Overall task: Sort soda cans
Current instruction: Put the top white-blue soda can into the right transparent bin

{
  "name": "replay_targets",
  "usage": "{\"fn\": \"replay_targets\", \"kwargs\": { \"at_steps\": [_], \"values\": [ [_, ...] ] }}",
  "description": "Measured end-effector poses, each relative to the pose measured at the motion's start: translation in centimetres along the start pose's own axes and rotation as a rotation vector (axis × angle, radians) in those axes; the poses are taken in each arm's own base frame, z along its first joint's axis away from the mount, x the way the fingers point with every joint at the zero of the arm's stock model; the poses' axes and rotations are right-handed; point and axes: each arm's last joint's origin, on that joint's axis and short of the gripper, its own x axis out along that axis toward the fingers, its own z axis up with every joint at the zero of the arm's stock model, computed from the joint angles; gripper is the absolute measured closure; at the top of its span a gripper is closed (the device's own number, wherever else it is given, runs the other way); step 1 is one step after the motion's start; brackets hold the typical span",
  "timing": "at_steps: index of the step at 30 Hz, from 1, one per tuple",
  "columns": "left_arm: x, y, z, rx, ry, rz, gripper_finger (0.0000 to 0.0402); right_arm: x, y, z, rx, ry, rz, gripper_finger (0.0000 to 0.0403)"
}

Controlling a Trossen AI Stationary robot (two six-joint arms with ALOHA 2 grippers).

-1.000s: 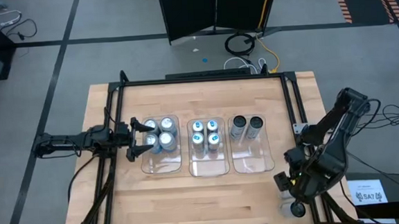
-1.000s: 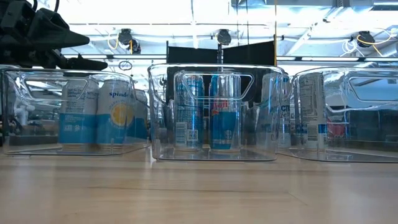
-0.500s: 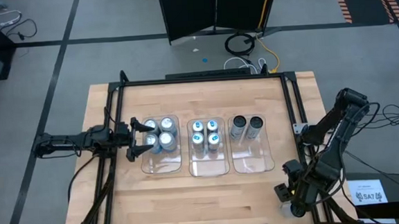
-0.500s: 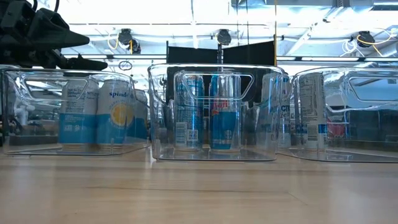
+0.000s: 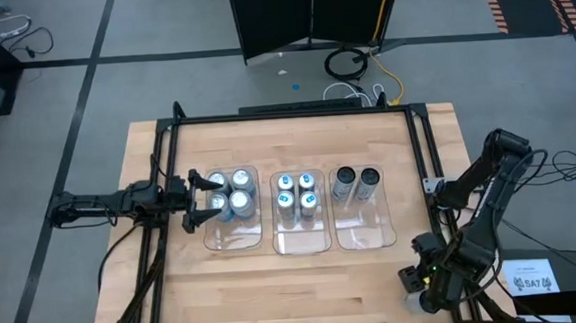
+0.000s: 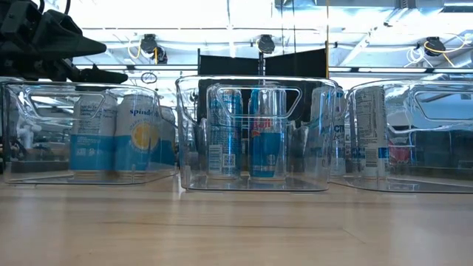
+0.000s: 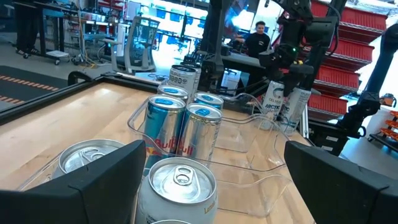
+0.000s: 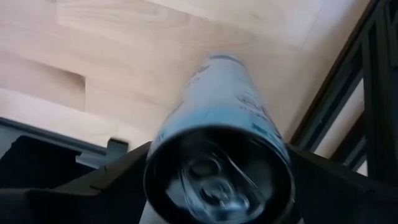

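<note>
Three clear bins stand in a row mid-table. The left bin point(image 5: 231, 220) holds silver-topped cans point(image 5: 232, 192), the middle bin point(image 5: 300, 221) blue-marked cans point(image 5: 296, 194), and the right bin point(image 5: 364, 222) two dark-topped cans point(image 5: 355, 181). My left gripper point(image 5: 206, 199) is open and empty, level over the left bin's left rim; its fingers stand on either side of the silver-topped cans point(image 7: 183, 183). My right gripper point(image 5: 420, 282) is at the table's near right corner, open around a pale can with a dark top point(image 8: 219, 169). My right gripper has the dark-topped can between its two fingers point(image 8: 118, 180), on opposite sides of the upper body just below the rim point(image 8: 163, 149). The fingers come from above, along the can, whose top faces the wrist. Whether its bottom rests on the table cannot be seen.
A black metal frame point(image 5: 423, 163) runs along the table's edges, and one rail point(image 8: 348, 81) lies close beside the can between my right gripper's open fingers. Bare wood point(image 5: 306, 291) lies between the bins and the near edge. A person point(image 7: 256, 38) shows in the room beyond the table.
My right arm has shifted a little toward the table's near edge at the near right corner, with its gripper over the can there. My left gripper and the cans in the bins have kept still.
</note>
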Motion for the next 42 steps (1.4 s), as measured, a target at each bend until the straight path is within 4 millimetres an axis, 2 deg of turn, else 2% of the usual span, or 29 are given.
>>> {"fn": "replay_targets", "kwargs": {
  "at_steps": [11,22,26,30,37,42],
  "values": [
    [0.0,0.0,0.0,0.000,0.001,0.000,0.0012,0.8,0.3,-0.3,-0.032,-0.011,-0.029,0.0153],
    [0.0,0.0,0.0,0.000,0.002,0.000,0.0012,0.4,0.2,-0.3,-0.047,-0.023,-0.049,0.0152],
    [0.0,0.0,0.0,0.000,0.002,0.000,0.0012,-0.8,0.3,-0.3,-0.063,-0.034,-0.063,0.0152],
    [0.0,0.0,0.0,0.000,0.001,0.000,0.0012,-2.8,0.4,-0.6,-0.089,-0.041,-0.053,0.0151],
    [0.0,0.0,0.0,0.000,0.002,0.000,0.0012,-7.1,0.8,-0.5,-0.129,-0.138,0.056,0.0150],
    [0.0,0.0,0.0,0.000,0.001,0.000,0.0012,-9.3,1.3,-0.2,-0.214,-0.208,0.159,0.0150]
  ]
}}
